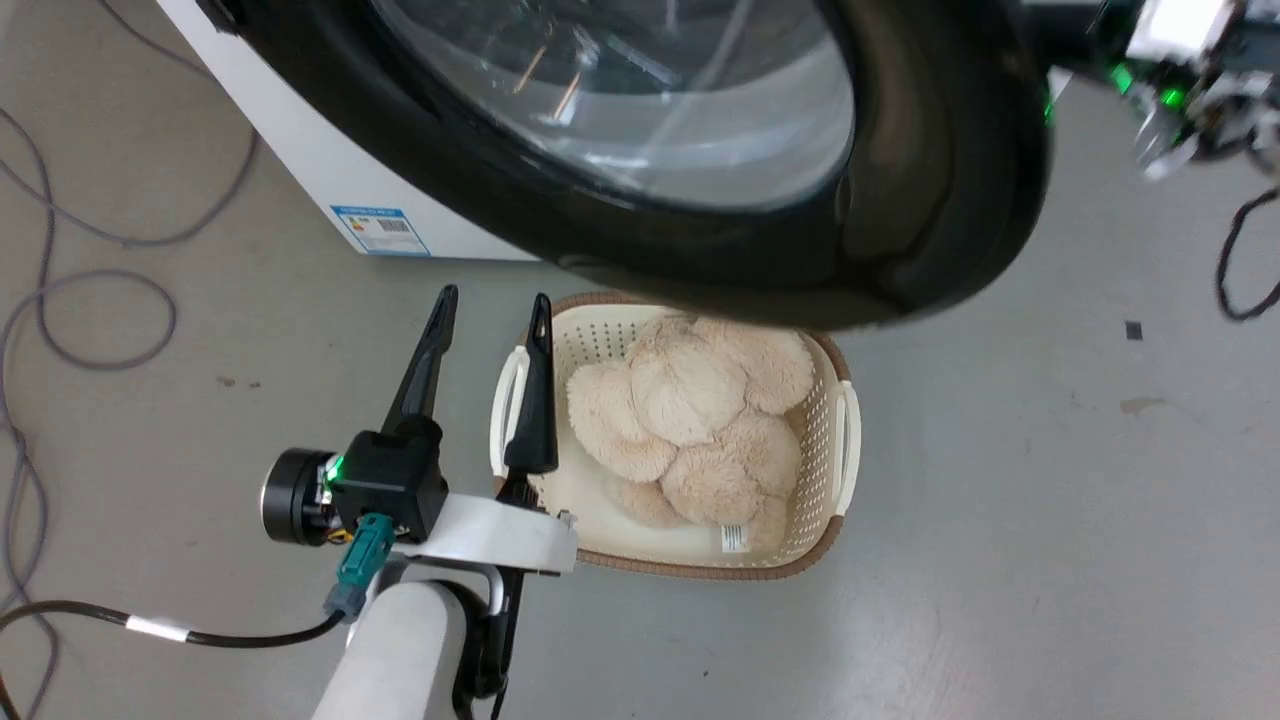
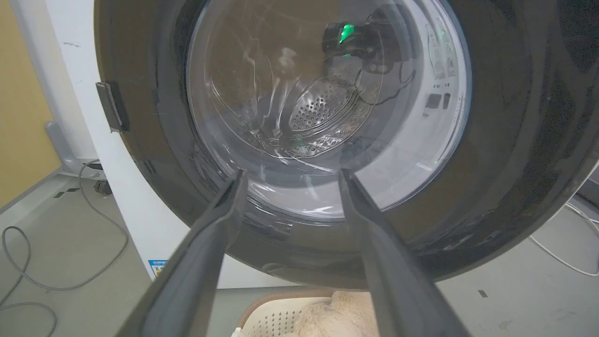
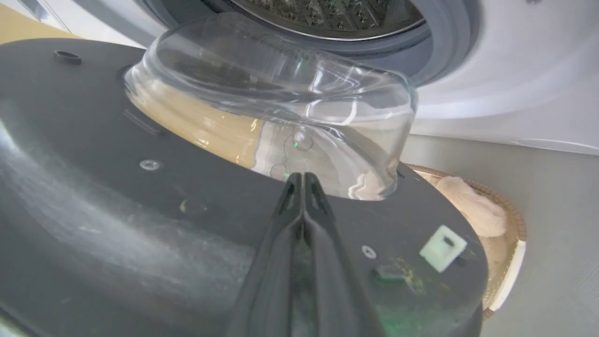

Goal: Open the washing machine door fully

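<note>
The washing machine door (image 1: 950,200) stands swung out from the white washing machine (image 1: 300,150), with its black ring and clear glass high in the head view. My left gripper (image 1: 494,300) is open and holds nothing. It sits below the door's outer face (image 2: 514,140), with the fingers (image 2: 206,252) pointing up at the glass. My right gripper (image 3: 303,178) is shut, its tips lying along the door's inner side (image 3: 117,187) at the foot of the glass bowl (image 3: 281,93). The right arm's wrist (image 1: 1190,60) shows beyond the door's edge. The steel drum (image 3: 337,14) and grey seal (image 3: 449,42) lie behind.
On the floor under the door stands a cream laundry basket (image 1: 848,440) holding a beige plush toy (image 1: 690,420). Grey cables (image 1: 100,330) loop over the floor on the left, and a black cable (image 1: 1240,270) hangs at the right. A blue label (image 1: 380,230) marks the machine's lower front.
</note>
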### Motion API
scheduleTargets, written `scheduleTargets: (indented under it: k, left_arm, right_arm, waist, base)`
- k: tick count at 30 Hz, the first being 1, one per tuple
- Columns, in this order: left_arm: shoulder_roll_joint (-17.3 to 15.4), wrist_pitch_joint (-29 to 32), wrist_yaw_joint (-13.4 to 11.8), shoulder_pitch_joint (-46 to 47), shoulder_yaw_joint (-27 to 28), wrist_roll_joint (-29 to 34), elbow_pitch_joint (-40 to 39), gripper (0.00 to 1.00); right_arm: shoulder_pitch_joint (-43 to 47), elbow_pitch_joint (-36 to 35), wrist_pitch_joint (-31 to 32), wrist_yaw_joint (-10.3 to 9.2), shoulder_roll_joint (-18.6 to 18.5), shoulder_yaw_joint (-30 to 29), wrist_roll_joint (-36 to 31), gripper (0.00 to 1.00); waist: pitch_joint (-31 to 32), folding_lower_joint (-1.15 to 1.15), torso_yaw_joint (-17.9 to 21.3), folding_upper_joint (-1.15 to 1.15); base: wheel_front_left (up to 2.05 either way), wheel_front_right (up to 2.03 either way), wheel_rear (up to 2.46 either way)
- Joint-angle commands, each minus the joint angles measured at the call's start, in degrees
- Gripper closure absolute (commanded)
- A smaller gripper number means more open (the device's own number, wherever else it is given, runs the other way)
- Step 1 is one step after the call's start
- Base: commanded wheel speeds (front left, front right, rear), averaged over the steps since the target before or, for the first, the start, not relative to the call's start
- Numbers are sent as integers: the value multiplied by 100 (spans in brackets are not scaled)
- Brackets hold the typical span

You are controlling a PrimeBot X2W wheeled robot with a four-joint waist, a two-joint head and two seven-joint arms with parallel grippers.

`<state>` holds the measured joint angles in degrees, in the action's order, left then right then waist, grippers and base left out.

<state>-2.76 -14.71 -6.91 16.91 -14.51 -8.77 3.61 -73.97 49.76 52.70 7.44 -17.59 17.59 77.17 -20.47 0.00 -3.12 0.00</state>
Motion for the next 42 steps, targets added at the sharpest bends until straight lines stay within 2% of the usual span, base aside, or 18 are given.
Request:
scheduleTargets:
  k: [1, 9, 21, 28, 38, 42]
  left_arm:
    - [-11, -29, 12, -95, 12, -12, 20, 0]
    - [-11, -29, 62, -316, 73, 15, 159, 0]
    - [-11, -29, 179, -738, 226, 34, 361, 0]
    - [-11, -29, 182, -900, 265, -14, 450, 0]
    - [-11, -29, 146, -1036, 304, -131, 570, 0]
    - [-11, -29, 143, -1059, 347, -126, 579, 0]
  right_arm:
    - [231, -82, 62, 5, 83, 12, 43, 100]
    - [1238, -685, 292, 5, 243, -87, 361, 100]
    - [2845, -1288, 243, 5, 894, -311, 995, 100]
    - [3485, -1689, 314, 5, 1081, -167, 1062, 100]
    - [4130, -1738, 56, 5, 1427, 43, 1426, 100]
    - [4294, -1857, -436, 5, 1456, -13, 1502, 100]
  waist:
    - [93, 0, -8, 0]
    - [483, 0, -32, 0]
    - [1067, 0, -56, 0]
    - [1272, 0, -62, 0]
    - [1506, 0, -26, 0]
    - [1552, 0, -1, 0]
  base:
    - [0, 0, 0]
    - [0, 0, 0]
    - [0, 0, 0]
    - [0, 0, 0]
    - [0, 0, 0]
    - [0, 0, 0]
